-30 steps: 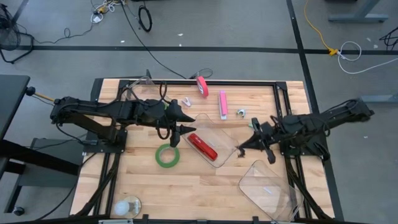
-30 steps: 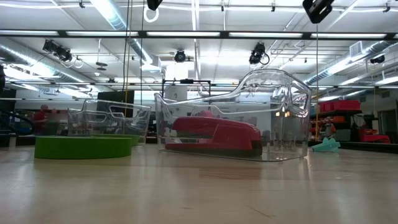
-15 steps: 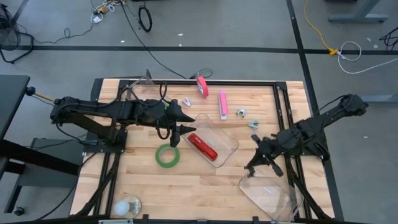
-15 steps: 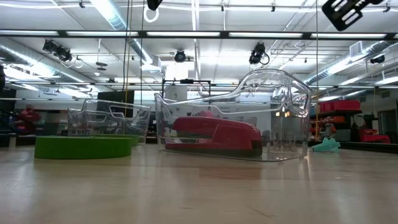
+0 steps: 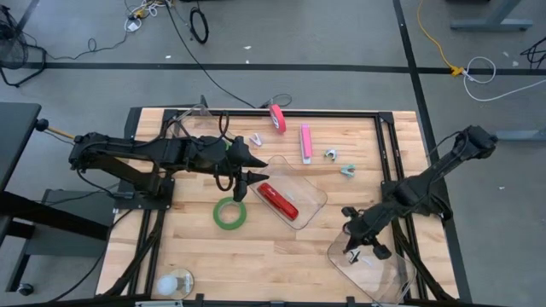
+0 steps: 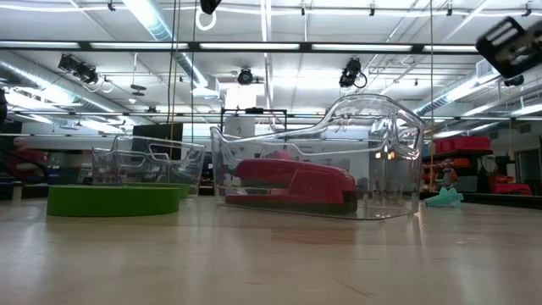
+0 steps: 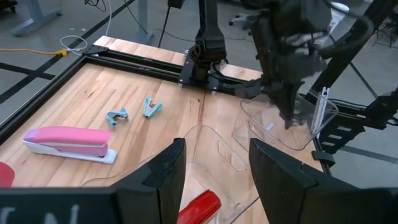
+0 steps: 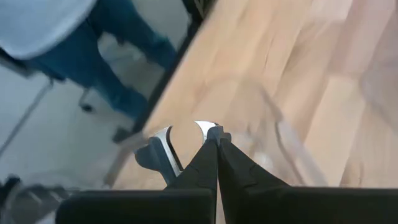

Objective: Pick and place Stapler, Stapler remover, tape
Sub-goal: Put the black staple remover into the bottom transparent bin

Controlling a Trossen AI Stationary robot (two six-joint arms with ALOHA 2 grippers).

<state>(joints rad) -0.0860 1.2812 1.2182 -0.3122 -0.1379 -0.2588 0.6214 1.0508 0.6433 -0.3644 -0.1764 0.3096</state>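
Stapler (image 5: 278, 201): red, lying inside a clear plastic container (image 5: 299, 173) near the table's middle; from the low view it shows red through the clear wall (image 6: 292, 180)
Tape (image 5: 228, 213): green ring lying flat on the wood just beside that container, on the left arm's side; a flat green band in the low view (image 6: 112, 200)
Stapler remover (image 5: 348, 170): small teal piece on bare wood past the container, near a small grey clip (image 5: 329, 154); both show in the left wrist view (image 7: 151, 106)
Pink stapler (image 5: 305, 141): lies apart on the wood near the far edge, with a second pink item (image 5: 277, 117) near it
Left gripper (image 5: 241, 185): hangs over the gap between the tape and the red stapler's container, jaws parted with nothing between them
Right gripper (image 5: 353, 249): over a second clear container (image 5: 375, 256) at the table's near right corner, jaws closed on another stapler remover, a small dark one
Table (image 5: 281, 256): pale wood planks in a black frame
Room: grey floor with black tape lines and loose cables; a person's jeans show in the right wrist view (image 8: 118, 50)
Hard to make out: a round pale object (image 5: 173, 283) at the near left corner cannot be identified; the right gripper is blurred in the low view
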